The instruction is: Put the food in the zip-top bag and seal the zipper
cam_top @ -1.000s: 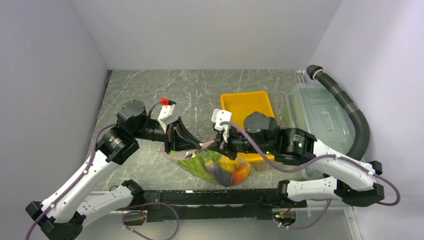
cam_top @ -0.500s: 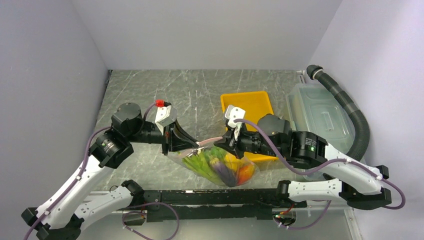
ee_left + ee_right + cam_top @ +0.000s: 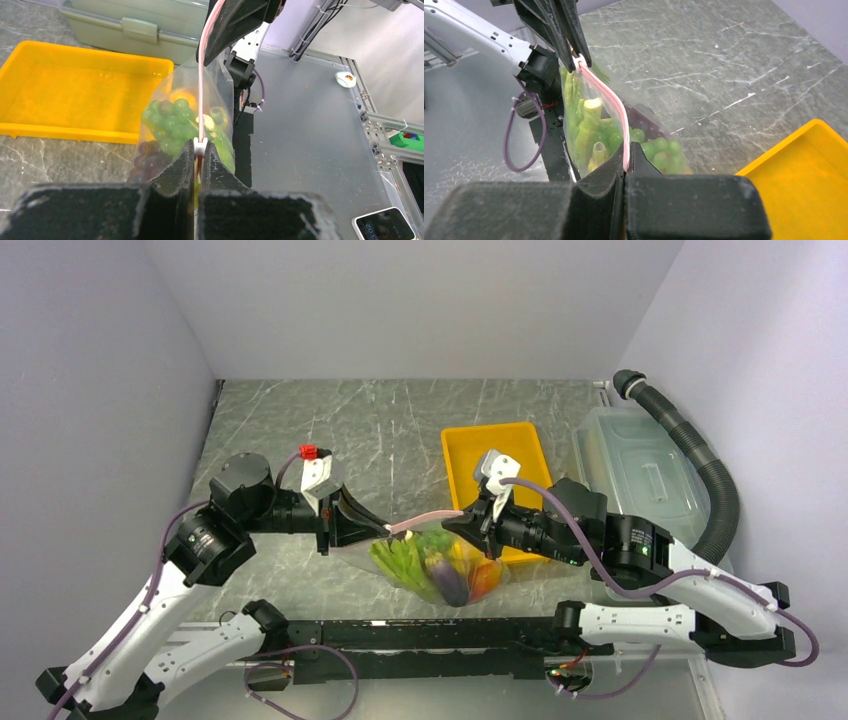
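The zip-top bag (image 3: 437, 562) hangs above the table between my two grippers. It is clear and bulges with food: green leafy pieces (image 3: 400, 560), purple grapes (image 3: 450, 585) and an orange piece (image 3: 484, 580). In the left wrist view, green grapes (image 3: 172, 122) press against the plastic. The pink zipper (image 3: 425, 520) stretches taut along the top. My left gripper (image 3: 386, 531) is shut on its left end, right behind a white slider (image 3: 200, 145). My right gripper (image 3: 463, 519) is shut on the right end of the zipper (image 3: 606, 97). Pale celery (image 3: 591, 107) shows inside the bag.
The yellow tray (image 3: 478, 452) lies behind the right gripper, with nothing showing in it. A translucent lidded bin (image 3: 640, 475) and a black ribbed hose (image 3: 705, 475) stand at the right wall. A black rail (image 3: 420, 635) runs along the near edge.
The grippers have drawn apart, left one leftward and right one rightward. The pink strip between them is now longer and taut. The bag has lifted slightly.
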`<action>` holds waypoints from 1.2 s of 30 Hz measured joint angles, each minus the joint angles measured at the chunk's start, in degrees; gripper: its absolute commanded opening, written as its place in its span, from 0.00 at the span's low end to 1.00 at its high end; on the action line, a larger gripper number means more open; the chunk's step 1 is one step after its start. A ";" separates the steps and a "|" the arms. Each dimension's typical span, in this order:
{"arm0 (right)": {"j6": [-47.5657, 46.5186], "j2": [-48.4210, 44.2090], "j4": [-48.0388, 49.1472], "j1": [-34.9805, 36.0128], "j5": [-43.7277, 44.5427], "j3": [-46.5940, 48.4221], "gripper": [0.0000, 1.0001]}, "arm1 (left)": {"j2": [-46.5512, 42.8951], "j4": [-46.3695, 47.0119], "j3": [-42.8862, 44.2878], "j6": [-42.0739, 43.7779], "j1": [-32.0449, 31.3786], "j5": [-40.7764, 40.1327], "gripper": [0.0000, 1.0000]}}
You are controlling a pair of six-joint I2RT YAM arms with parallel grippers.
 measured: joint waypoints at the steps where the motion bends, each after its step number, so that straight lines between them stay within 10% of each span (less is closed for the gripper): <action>1: 0.24 -0.37 0.15 0.00 0.39 -0.50 0.00 | -0.11 -0.22 0.02 0.02 0.00 -0.17 0.00; 36: 6.78 -0.76 5.05 -1.99 7.10 -5.88 0.00 | -8.15 -9.70 1.16 2.08 -0.20 -12.50 0.00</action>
